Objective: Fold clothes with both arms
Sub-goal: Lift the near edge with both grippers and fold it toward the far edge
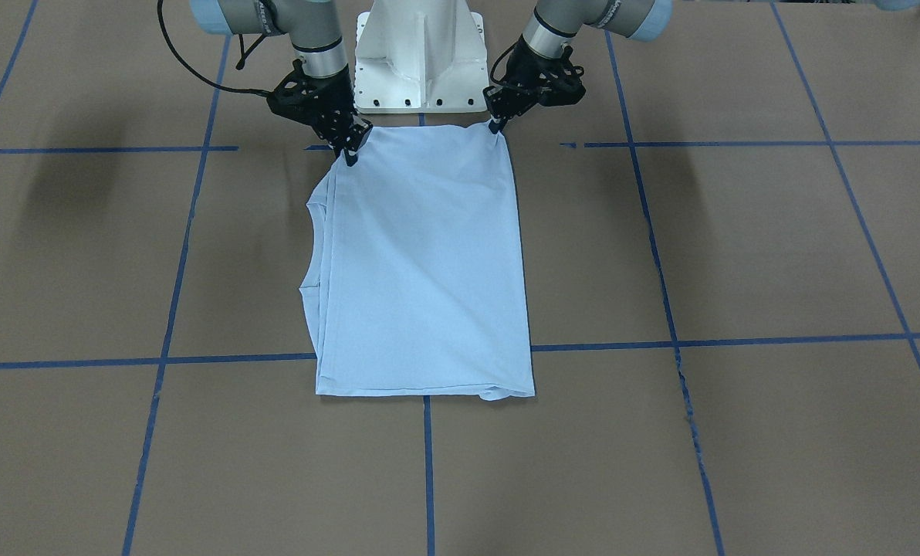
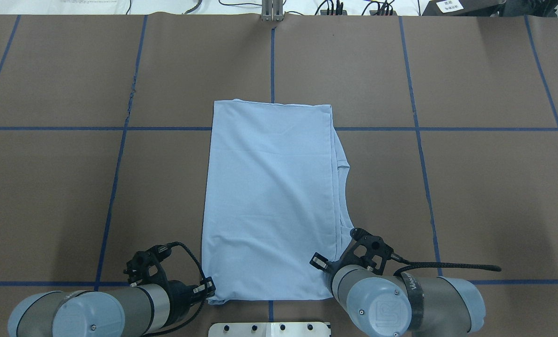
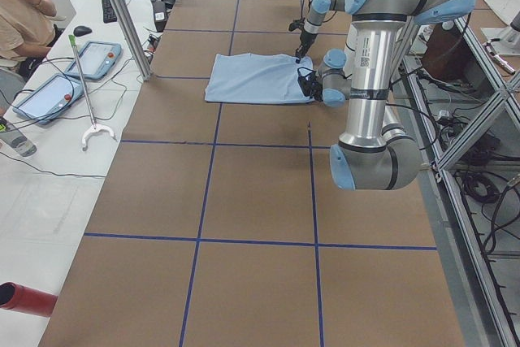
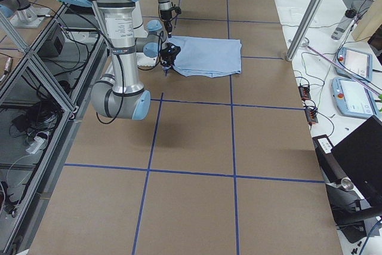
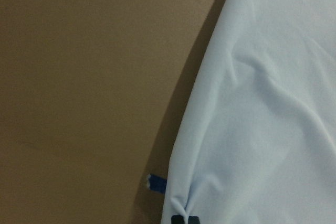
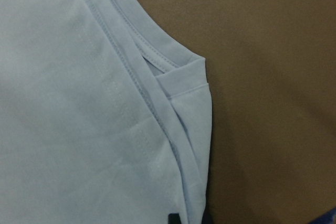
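The clothes are one light blue T-shirt (image 1: pixel 425 262), folded lengthwise into a long rectangle on the brown table (image 1: pixel 738 247). Its collar and sleeve layers show along one side (image 2: pixel 341 168). My left gripper (image 1: pixel 496 127) is shut on the shirt's corner nearest the robot base. The left wrist view shows the cloth (image 5: pixel 262 119) puckered at the fingertips. On the other near corner my right gripper (image 1: pixel 350 157) is closing, beside the stitched hems (image 6: pixel 157 72). Both corners sit low over the table. The chest print is hidden.
The white pedestal base (image 1: pixel 420 62) stands just behind the shirt's near edge. Blue tape lines (image 1: pixel 676 309) grid the table. In the exterior left view, a seated person (image 3: pixel 20 6) and tablets (image 3: pixel 97 58) are beside the table's far side.
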{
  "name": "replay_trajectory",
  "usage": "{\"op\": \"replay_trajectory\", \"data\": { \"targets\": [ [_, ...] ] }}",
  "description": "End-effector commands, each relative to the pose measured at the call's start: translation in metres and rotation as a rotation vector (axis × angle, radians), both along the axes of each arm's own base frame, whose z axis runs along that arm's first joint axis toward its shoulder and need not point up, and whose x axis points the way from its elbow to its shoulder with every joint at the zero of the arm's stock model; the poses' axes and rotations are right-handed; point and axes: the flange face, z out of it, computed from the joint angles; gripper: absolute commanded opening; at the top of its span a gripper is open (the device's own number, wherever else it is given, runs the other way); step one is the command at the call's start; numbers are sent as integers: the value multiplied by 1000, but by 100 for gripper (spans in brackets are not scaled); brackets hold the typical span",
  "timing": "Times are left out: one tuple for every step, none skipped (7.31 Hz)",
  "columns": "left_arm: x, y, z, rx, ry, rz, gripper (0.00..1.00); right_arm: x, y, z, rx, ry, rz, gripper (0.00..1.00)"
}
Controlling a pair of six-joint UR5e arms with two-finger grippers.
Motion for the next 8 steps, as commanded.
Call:
{"op": "replay_trajectory", "data": {
  "targets": [
    [0,0,-2,0,4,0,0,1,0,-3,0,-6,1,0],
    [-2,0,-5,1,11,0,0,6,-3,-8,2,-18,7,0],
    [-15,1,-19,1,37,6,0,15,-5,-19,3,-44,8,0],
    [-31,5,-37,-12,58,45,0,34,-7,-31,7,-75,11,0],
    [-49,7,-58,-14,72,51,0,57,-4,-46,6,-83,9,0],
    [-70,10,-80,-21,76,70,0,86,0,-70,5,-78,4,0],
    [-101,17,-107,-32,76,109,0,119,5,-94,1,-77,-5,0],
    [-116,17,-119,-46,47,148,0,122,7,-99,-17,-64,-22,0]
  ]
}}
